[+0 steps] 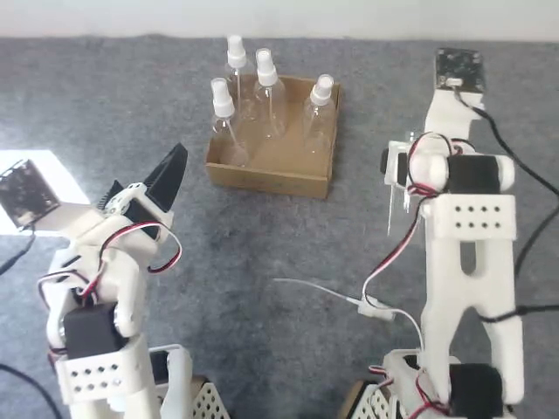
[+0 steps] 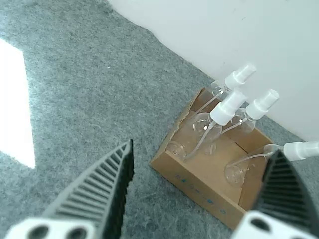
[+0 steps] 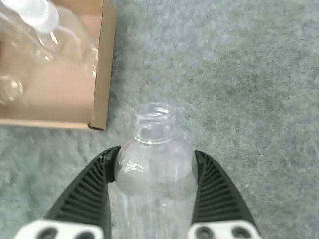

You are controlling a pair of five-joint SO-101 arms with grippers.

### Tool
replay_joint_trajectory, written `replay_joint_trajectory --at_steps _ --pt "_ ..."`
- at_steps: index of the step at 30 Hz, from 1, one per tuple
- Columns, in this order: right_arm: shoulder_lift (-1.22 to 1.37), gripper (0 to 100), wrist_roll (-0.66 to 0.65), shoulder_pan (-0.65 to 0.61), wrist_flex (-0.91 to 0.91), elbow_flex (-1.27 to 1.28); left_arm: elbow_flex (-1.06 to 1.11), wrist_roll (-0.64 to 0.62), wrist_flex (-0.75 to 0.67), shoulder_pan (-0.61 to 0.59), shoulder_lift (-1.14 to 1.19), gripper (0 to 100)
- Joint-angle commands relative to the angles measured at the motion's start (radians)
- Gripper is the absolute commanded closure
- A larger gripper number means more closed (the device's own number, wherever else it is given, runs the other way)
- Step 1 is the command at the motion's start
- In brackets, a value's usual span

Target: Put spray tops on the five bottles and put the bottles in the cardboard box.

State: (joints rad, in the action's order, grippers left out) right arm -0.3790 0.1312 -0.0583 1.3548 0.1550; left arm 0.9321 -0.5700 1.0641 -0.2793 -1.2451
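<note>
The cardboard box (image 1: 271, 170) stands at the back middle of the grey mat, holding several clear bottles (image 1: 266, 96) fitted with white spray tops. My right gripper (image 3: 155, 153) is shut on a clear bottle (image 3: 153, 164) whose neck is bare, held just to the right of the box; in the high view that bottle (image 1: 400, 179) shows beside the right gripper (image 1: 397, 170). A loose spray top (image 1: 367, 305) with its thin tube lies on the mat in front of the right arm. My left gripper (image 2: 202, 149) hangs open and empty above the mat, left of the box (image 2: 209, 184).
A patch of bright light lies at the left edge of the mat under the left arm. A white wall (image 2: 239, 35) runs right behind the box. Grey mat (image 1: 262, 244) stretches between the two arms in front of the box.
</note>
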Motion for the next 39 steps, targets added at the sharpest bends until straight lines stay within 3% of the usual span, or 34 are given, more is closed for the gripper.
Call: replay_joint_trajectory --at_steps 1,10,23,33,39 --pt "-0.097 98.5 0.057 0.012 -0.013 0.017 -0.007 -0.003 -0.028 -0.008 -0.012 62" --pt "-0.308 98.3 0.061 0.047 -0.2 0.269 -0.008 0.106 -0.021 0.066 -0.012 62" --pt "-0.588 98.3 0.063 0.288 -0.638 0.726 -0.016 0.442 0.086 0.428 -0.003 62" --pt "-0.587 98.6 0.069 0.455 -0.68 0.747 -0.087 0.595 0.219 0.565 0.002 67" --pt "-0.587 98.3 0.232 0.518 -0.677 0.749 -0.157 0.706 0.293 0.69 0.203 67"
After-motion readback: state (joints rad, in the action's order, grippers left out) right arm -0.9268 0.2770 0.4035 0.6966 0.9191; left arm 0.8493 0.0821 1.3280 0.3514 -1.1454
